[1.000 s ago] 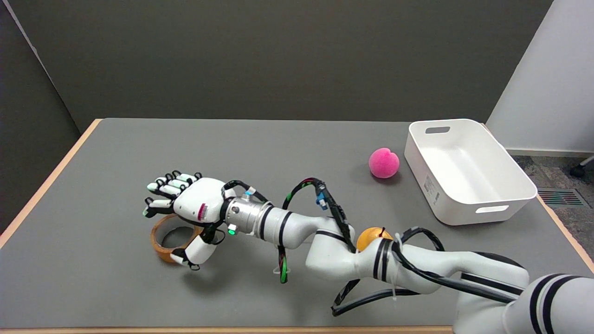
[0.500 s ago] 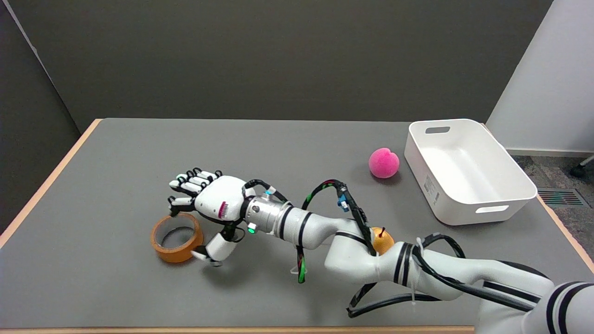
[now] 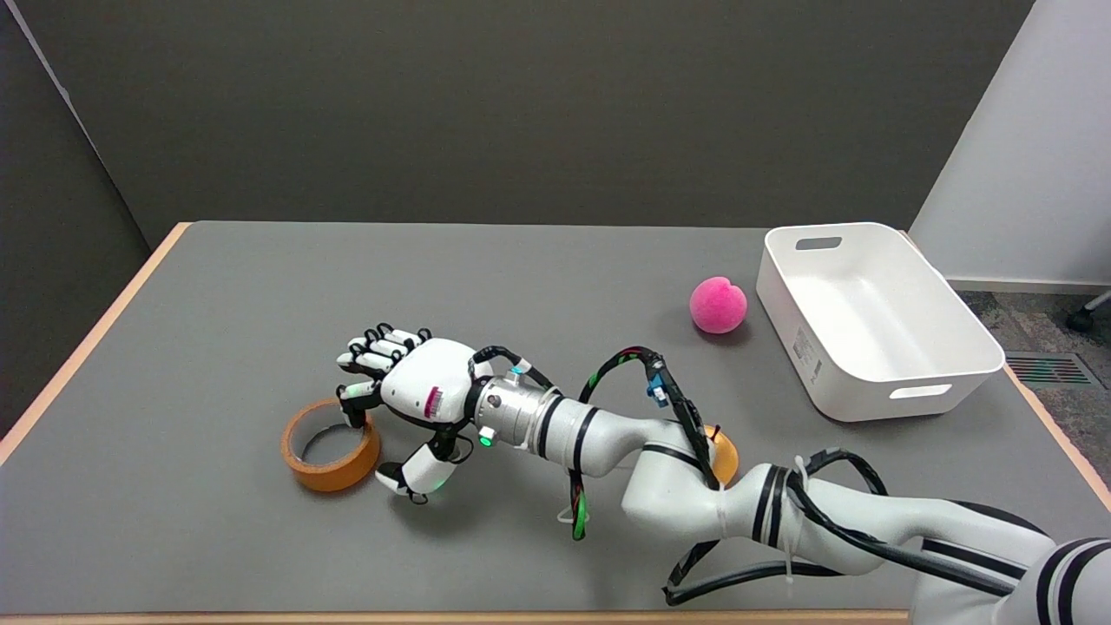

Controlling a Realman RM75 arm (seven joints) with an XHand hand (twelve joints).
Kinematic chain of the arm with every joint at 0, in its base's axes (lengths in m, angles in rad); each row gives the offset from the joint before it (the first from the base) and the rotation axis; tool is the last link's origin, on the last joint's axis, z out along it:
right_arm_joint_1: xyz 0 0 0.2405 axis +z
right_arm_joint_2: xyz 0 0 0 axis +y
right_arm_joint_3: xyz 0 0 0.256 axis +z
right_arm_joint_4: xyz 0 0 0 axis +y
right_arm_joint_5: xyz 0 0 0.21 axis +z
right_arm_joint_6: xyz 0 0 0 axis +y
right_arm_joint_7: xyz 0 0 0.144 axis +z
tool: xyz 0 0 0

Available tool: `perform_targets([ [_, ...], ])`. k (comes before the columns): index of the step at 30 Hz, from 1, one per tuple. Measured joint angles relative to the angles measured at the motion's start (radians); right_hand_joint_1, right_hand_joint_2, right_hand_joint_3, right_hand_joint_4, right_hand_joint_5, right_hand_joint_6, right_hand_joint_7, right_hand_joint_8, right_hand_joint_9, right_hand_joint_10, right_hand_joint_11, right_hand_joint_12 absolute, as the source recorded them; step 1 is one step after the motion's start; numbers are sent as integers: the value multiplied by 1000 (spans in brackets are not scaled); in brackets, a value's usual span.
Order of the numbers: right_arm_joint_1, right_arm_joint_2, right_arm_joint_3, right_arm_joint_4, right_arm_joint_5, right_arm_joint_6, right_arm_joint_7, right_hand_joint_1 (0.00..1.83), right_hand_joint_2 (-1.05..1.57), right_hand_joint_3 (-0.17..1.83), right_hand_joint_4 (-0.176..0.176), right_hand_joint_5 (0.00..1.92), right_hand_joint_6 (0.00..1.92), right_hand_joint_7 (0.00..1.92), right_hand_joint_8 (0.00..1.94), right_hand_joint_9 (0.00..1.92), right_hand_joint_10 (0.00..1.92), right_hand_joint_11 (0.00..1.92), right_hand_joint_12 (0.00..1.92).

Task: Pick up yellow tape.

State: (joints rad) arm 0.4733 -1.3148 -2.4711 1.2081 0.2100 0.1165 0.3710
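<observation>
Grasp step, tape not yet held.
My right hand [image 3: 417,399] sits just right of the yellow tape [image 3: 331,444], which lies flat on the table [image 3: 217,304]; fingers [image 3: 369,356] curl over its far rim, thumb low beside the wall, pinching nothing. Next: close, then lift.

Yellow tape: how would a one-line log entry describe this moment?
yellow tape: flat on table | right hand: open beside roll, fingers near rim | grasp: not yet
</observation>
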Motion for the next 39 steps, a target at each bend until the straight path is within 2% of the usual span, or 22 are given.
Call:
perform_targets([
  [14,-2,-31,-7,-22,0,36,-3,657,627,891,176,408,967,103,221,-1,288,-1,653],
  [27,11,-76,-17,-149,19,72,1,704,648,890,176,417,1007,110,225,-1,318,-1,680],
  [29,16,-83,-18,-170,26,77,2,724,650,913,176,427,1043,109,234,-1,328,-1,673],
  [31,20,-89,-19,-187,31,82,2,791,1132,406,176,571,1603,87,332,95,122,-1,629],
  [34,26,-96,-20,-207,37,93,3,842,1111,399,176,643,1561,176,269,20,363,-1,627],
  [39,33,-105,-19,-233,46,111,3,853,1085,434,176,662,1548,210,299,39,399,-1,623],
])
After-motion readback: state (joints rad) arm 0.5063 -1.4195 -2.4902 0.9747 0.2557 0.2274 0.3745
